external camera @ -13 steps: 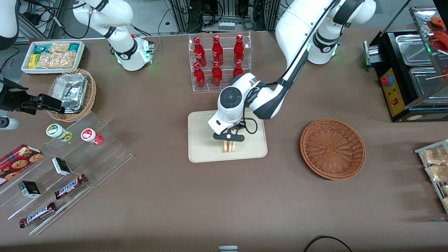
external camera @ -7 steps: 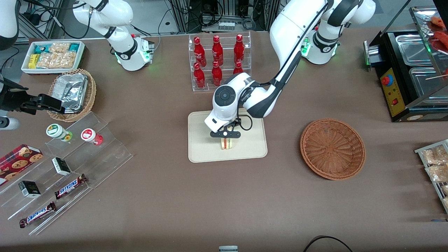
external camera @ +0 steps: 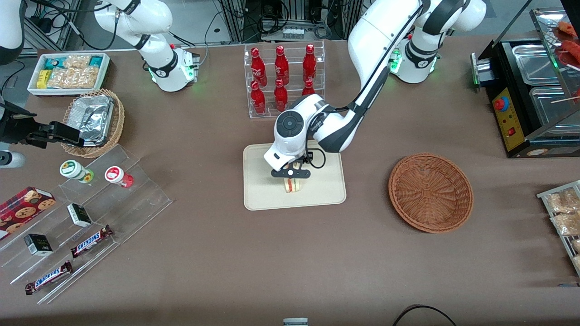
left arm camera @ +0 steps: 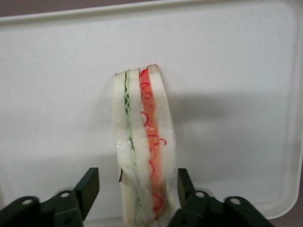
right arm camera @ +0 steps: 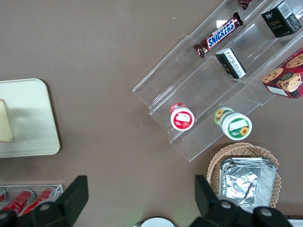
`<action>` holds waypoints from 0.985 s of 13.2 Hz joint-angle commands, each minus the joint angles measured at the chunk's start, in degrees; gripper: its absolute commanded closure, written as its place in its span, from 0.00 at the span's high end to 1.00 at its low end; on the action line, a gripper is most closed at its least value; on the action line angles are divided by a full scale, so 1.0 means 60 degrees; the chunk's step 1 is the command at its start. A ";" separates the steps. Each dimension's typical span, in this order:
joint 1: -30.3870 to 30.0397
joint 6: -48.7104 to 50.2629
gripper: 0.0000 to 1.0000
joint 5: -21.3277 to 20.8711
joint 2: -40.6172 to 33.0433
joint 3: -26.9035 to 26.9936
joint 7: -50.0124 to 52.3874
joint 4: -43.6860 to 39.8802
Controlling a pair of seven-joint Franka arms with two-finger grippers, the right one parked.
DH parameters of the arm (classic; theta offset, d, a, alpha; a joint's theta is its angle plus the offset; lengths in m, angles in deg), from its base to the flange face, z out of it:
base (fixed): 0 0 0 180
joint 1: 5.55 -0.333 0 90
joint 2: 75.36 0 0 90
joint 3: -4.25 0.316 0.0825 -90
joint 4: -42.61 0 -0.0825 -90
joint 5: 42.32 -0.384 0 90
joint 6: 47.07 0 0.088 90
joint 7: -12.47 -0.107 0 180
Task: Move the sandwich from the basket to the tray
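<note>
"snickers" on bar wrapper (right arm camera: 222,34), second bar (external camera: 88,242).

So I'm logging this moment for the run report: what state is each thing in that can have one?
sandwich: upright on its edge on the tray, between the open fingers.
tray: holds only the sandwich.
basket: empty, toward the working arm's end.
gripper: open, low over the tray, one finger clear of the bread.
</note>
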 commanded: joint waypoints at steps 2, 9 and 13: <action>0.0013 0.1024 1.00 0.0013 -0.0890 0.0163 0.0332 -0.0177; -0.1654 0.3469 1.00 -0.0060 -0.3423 0.0281 0.0670 -0.0017; -0.2899 0.3781 1.00 -0.0075 -0.4801 0.0295 -0.0307 0.0788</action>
